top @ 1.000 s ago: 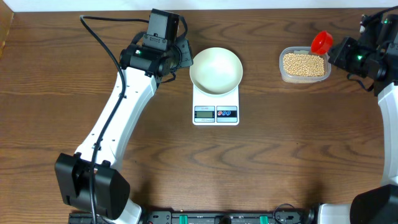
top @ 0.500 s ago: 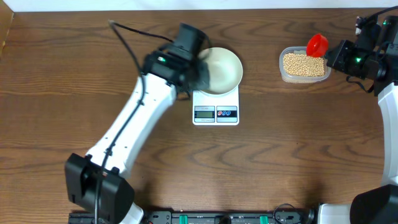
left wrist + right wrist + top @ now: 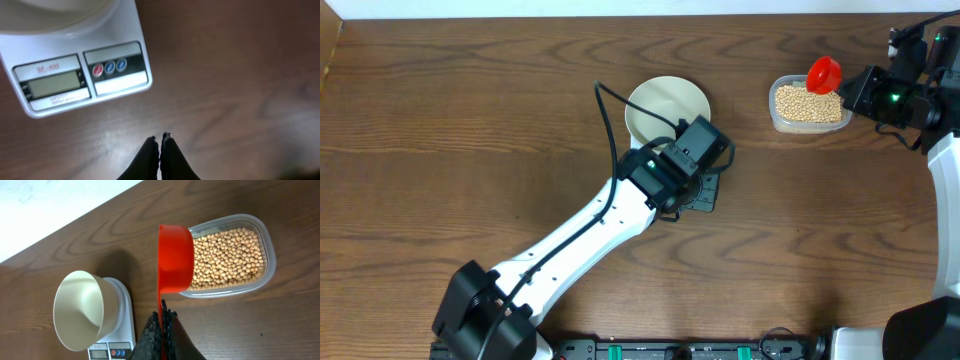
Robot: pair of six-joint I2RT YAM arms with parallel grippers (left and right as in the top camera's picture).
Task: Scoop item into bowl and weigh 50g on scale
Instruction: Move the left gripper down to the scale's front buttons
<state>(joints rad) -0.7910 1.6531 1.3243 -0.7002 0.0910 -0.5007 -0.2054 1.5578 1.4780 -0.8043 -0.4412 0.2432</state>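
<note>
Just in front of the scale [image 3: 65, 47], on its display side, the left pincer [image 3: 159, 139] hangs over bare tabletop [image 3: 240, 75] with fingers pressed together, holding nothing. On the scale sits the empty white bowl [image 3: 667, 105]. The right pincer [image 3: 161, 317] pinches the handle of a red scoop [image 3: 176, 260] above the near end of a clear tub [image 3: 268, 255] of beans [image 3: 227, 257]

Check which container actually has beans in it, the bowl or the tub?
The clear tub at far right: it is full of beans. The white bowl on the scale is empty. The right hand holds a red scoop at the tub.
</note>
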